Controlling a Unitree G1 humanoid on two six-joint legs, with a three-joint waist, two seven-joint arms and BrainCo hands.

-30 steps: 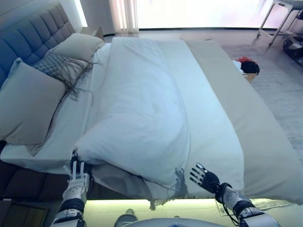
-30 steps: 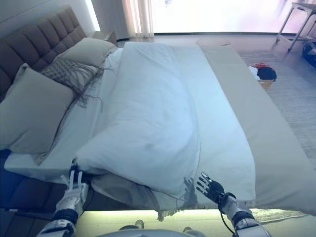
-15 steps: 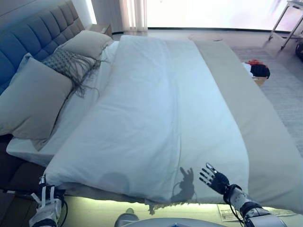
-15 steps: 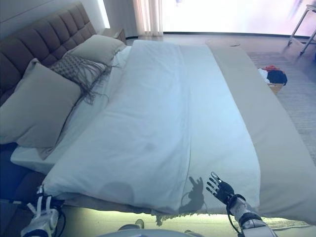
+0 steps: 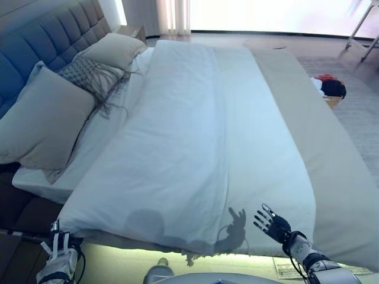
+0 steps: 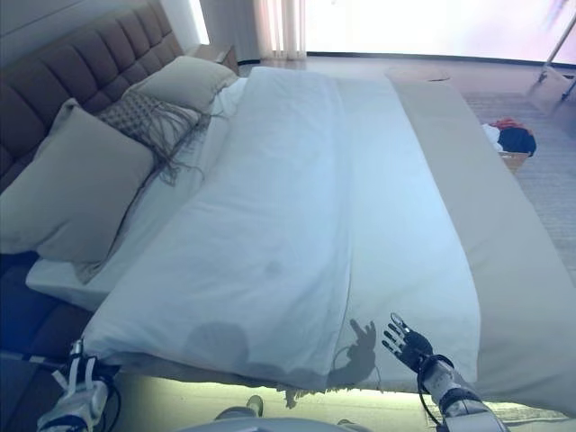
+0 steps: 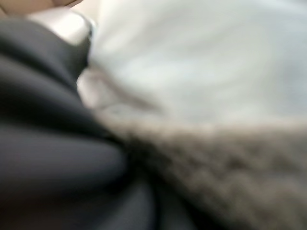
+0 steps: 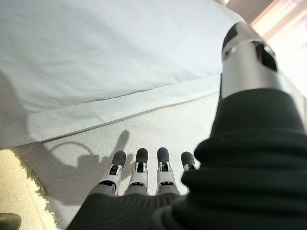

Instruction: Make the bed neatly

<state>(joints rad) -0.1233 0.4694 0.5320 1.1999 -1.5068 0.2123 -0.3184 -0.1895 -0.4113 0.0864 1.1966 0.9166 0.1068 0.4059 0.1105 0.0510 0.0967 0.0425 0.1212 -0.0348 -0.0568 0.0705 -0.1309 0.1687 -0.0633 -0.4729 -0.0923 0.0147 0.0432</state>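
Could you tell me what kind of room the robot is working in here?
Most likely a bedroom: a bed with a padded headboard, pillows and a white duvet.

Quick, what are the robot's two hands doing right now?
Left hand: at the duvet corner; gripping it.
Right hand: open, holding nothing.

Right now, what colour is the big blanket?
White; the blanket shows best in the right eye view.

A tufted headboard [image 5: 35, 47] stands at the left. Bright windows [image 5: 266, 15] light the far wall, above a pale floor [image 5: 355, 106].
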